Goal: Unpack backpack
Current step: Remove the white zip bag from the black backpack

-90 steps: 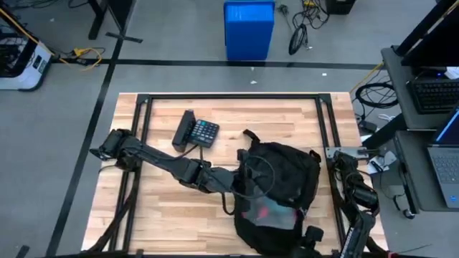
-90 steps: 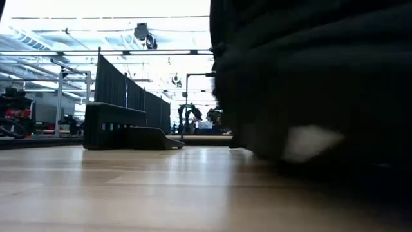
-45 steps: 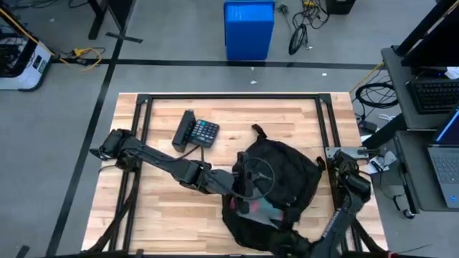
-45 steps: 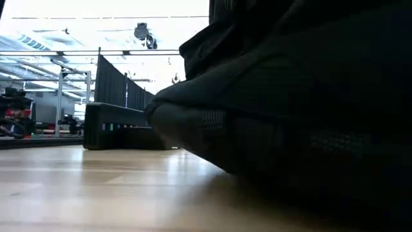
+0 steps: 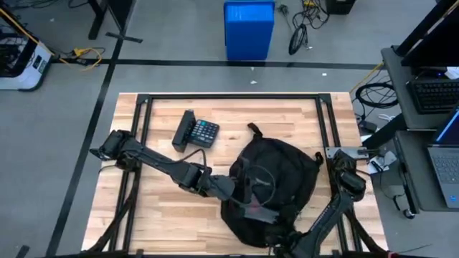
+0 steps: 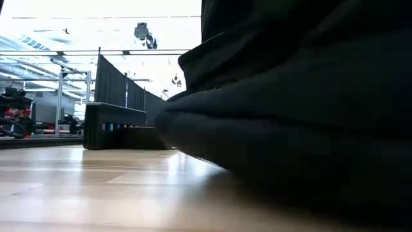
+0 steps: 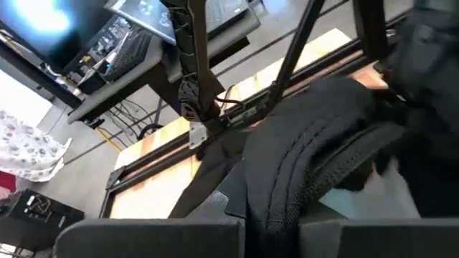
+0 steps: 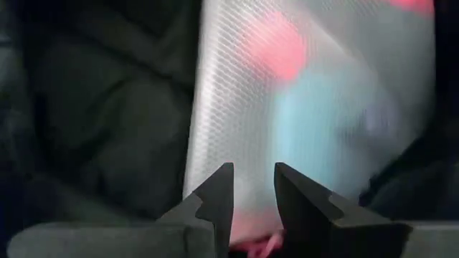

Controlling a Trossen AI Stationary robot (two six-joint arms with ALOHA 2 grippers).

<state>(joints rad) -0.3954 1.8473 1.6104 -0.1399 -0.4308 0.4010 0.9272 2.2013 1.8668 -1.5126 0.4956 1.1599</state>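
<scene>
This looks like a robot lab: a pale wooden bench (image 5: pixel 165 215) stands on a grey concrete floor (image 5: pixel 64 107), with loose black cables (image 5: pixel 301 32), a blue plastic box (image 5: pixel 249 30) and a side desk with an open laptop (image 5: pixel 448 168)

backpack (image 5: pixel 276 183) mid-table | calculator (image 5: pixel 196 132) behind it, to the left

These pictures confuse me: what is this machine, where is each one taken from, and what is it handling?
It is a robot with two dark arms at a wooden table. One picture looks straight down, one sits at table height, and two ride on the wrists. A black backpack lies on the table, a calculator beside it. The left gripper is at the backpack's opening. The right gripper, fingers slightly apart, is at a translucent mesh pouch with pink and blue contents inside the backpack; whether it grips it is unclear.
</scene>
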